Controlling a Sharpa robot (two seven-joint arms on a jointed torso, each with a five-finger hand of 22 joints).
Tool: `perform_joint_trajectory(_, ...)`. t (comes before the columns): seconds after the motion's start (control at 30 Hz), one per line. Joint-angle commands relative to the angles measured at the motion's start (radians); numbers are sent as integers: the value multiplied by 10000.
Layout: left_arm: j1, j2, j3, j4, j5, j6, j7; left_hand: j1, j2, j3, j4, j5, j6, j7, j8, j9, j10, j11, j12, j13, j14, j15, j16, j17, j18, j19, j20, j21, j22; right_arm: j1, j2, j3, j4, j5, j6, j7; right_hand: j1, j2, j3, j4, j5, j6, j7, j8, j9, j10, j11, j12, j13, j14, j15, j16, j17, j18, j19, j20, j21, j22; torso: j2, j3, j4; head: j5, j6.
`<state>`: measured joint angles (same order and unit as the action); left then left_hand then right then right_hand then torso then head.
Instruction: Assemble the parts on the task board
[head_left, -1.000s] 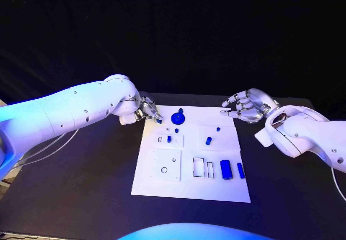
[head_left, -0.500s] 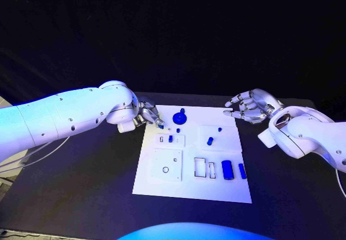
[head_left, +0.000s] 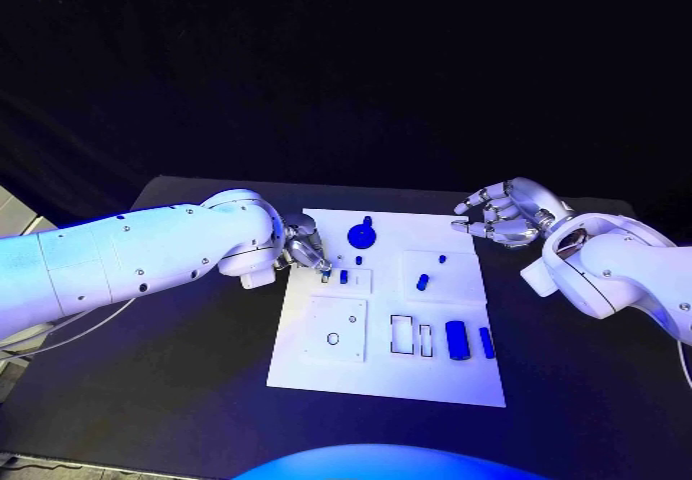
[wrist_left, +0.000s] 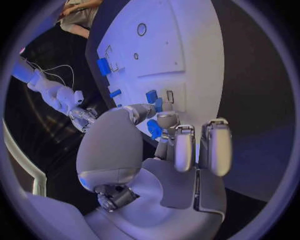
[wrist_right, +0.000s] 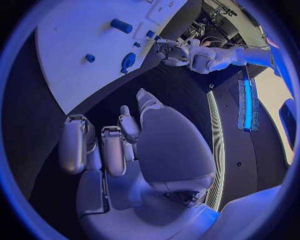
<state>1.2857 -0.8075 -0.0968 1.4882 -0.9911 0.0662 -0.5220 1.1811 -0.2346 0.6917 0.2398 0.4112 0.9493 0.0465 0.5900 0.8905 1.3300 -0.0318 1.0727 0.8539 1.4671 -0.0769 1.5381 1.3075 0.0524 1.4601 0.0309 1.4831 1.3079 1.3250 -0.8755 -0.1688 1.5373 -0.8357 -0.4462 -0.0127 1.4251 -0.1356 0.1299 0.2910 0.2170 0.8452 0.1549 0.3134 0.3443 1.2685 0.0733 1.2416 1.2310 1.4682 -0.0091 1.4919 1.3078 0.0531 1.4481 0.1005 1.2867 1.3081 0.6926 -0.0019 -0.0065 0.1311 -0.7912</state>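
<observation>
The white task board (head_left: 325, 365) lies mid-table with several blue parts on it: a round one (head_left: 361, 235) at the far edge, small pegs (head_left: 420, 283) and two cylinders (head_left: 456, 340) at the right. My left hand (head_left: 306, 254) hovers over the board's far-left area, beside a small slotted plate (head_left: 346, 281). In the left wrist view its thumb and a finger pinch a small blue part (wrist_left: 153, 129) just above the board (wrist_left: 187, 55). My right hand (head_left: 503, 215) hangs off the board's far-right corner, fingers apart and loosely curled, holding nothing (wrist_right: 119, 145).
Black table (head_left: 159, 380) surrounds the board, with free room on both sides. A square white plate (head_left: 335, 330) with a hole and two rectangular slots (head_left: 410, 336) sit on the board's near half. The right wrist view shows the board (wrist_right: 75, 40) and my left hand (wrist_right: 172, 53) beyond it.
My left hand has moved from the board's far-left corner toward me, over the small slotted plate, still pinching the blue part. The right hand has barely moved.
</observation>
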Motion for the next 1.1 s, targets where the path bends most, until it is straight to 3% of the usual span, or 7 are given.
perform_joint_trajectory(0.03, -51, -10, -12, 85, -680, -261, -150, -101, 16, 1988, -2012, 51, 61, -10, 17, 289, 58, 6, 23, -16, 888, -78, 51, 2089, -147, 40, -8, 36, 1189, -4, -9, 2, 18, -109, 88, 87, -44, 37, 53, -11, 31, -71, 7, 55, -9, -50, -19, -31, -8, 607, 48, -68, 961, 118, -56, -9, -56, 757, 12, 5, -7, 12, -7)
perform_joint_trajectory(0.43, -180, 61, -76, 42, -1058, -185, -282, -113, 7, 1992, -2017, 76, 70, -13, 14, 290, 80, 2, 39, 7, 885, -83, 43, 2074, -151, 53, -12, 47, 1205, -4, -32, 2, 29, -119, 102, 88, -44, 37, 53, -11, 31, -71, 7, 55, -9, -50, -19, -31, -8, 607, 48, -68, 961, 118, -56, -9, -56, 757, 20, 0, -19, 12, -56)
perform_joint_trajectory(1.1, -209, 100, -82, 114, -1451, 169, -306, -128, -16, 1998, -2034, 121, 84, -20, 12, 296, 98, -6, 34, -3, 893, -90, 59, 2103, -159, 77, -20, 67, 1237, -5, -48, 2, 33, -120, 140, 84, -71, 26, 50, -10, 64, -75, 6, 60, -14, -37, -19, -17, 3, 609, 48, -67, 967, 115, -47, -10, -46, 766, 20, 8, -17, -4, -117)
